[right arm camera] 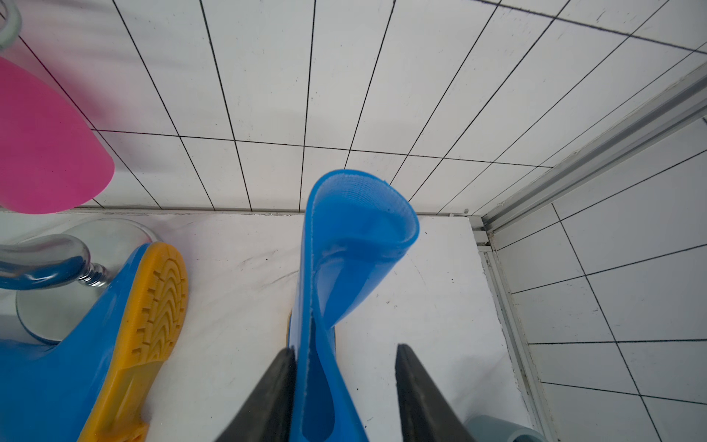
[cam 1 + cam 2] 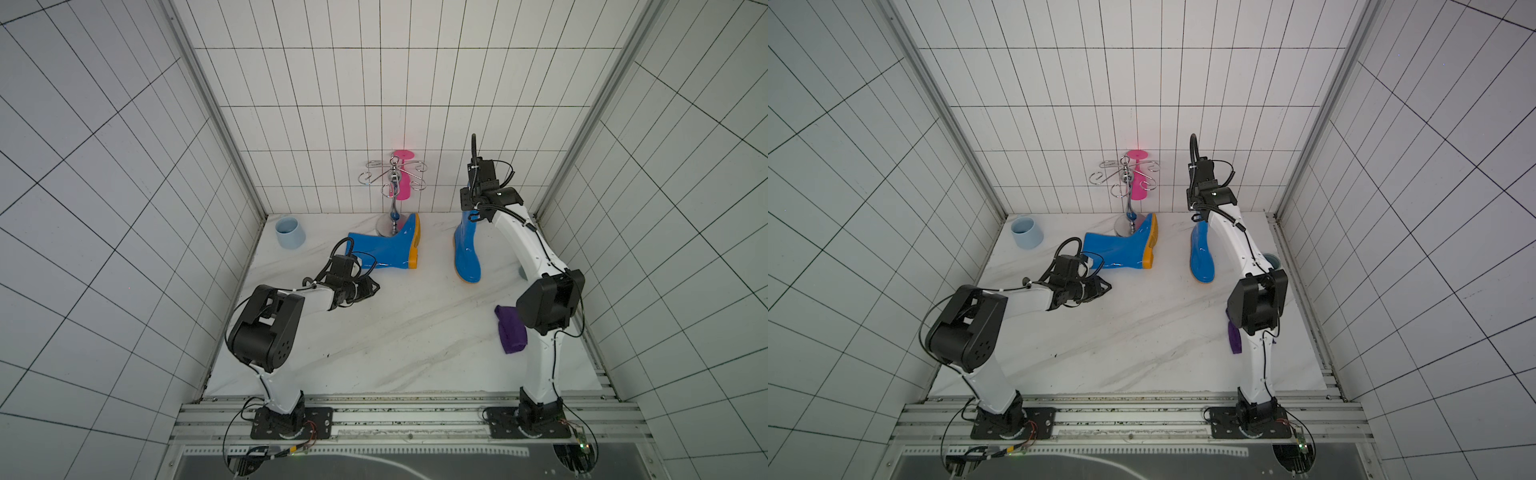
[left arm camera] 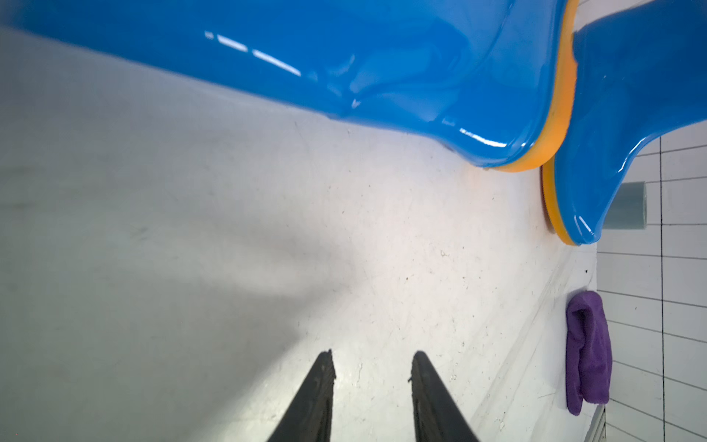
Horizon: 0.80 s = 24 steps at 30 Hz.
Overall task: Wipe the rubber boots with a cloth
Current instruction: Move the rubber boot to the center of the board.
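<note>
1. Toward the far middle of the desk (image 2: 374, 345), the lying boot (image 2: 386, 249) rests on its side. Its orange-yellow sole faces right and its shaft opening points left.
2. Its toe end sits at the round base of a chrome rack (image 2: 392, 178). A pink glass (image 2: 402, 187) hangs upside down from the rack.
3. To the right, clearly apart from it, the standing boot (image 2: 467, 253) is upright on its sole with its toe pointing near.
4. The right hand (image 1: 346, 350) is at the top of the standing boot's shaft with its fingers apart. The blue cuff wall runs between them. One finger lies against the cuff and the other is clear of it, so nothing is clamped.
5. The left hand (image 3: 373, 361) hovers over bare desk just near the lying boot's shaft. Its fingers are apart with nothing between them.
6. The cloth (image 2: 510, 330), dark purple and bunched, lies on the desk at the near right. It is beside the right arm's elbow, which partly hides it in both top views, and it is well apart from both hands.
7. A light-blue cup (image 2: 289, 232) stands in the far left corner.
8. A grey-blue cup (image 2: 1273, 261) stands at the right edge, behind the right arm.
</note>
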Each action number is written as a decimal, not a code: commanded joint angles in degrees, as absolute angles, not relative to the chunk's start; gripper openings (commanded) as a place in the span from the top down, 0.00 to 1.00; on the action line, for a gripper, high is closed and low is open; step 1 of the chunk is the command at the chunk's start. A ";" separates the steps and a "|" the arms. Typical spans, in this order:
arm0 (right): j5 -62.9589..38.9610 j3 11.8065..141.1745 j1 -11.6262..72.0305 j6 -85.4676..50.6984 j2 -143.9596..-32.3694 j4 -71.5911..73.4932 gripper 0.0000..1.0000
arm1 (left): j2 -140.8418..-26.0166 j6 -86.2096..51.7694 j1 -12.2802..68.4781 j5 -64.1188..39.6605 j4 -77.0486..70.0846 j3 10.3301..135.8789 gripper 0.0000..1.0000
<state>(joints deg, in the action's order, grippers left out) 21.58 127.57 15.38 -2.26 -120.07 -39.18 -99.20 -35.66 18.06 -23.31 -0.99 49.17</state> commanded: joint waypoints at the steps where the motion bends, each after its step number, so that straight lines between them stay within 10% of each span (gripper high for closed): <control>1: 20.92 130.15 14.99 -3.48 -114.48 -38.78 0.54 | -93.71 -36.30 16.79 -16.74 1.62 48.84 0.58; 8: 18.59 122.69 15.72 -4.57 -104.67 -36.83 0.53 | -88.93 -42.70 11.14 -9.67 -1.34 44.48 0.43; 24: 15.68 100.38 16.61 -5.71 -87.33 -30.35 0.53 | -108.53 -49.21 5.89 -17.78 -10.46 53.00 0.44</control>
<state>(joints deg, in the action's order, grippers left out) 16.56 104.49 16.23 -5.32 -89.49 -32.51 -106.56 -47.09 6.15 -17.65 -8.51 52.14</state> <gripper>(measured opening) 0.473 0.556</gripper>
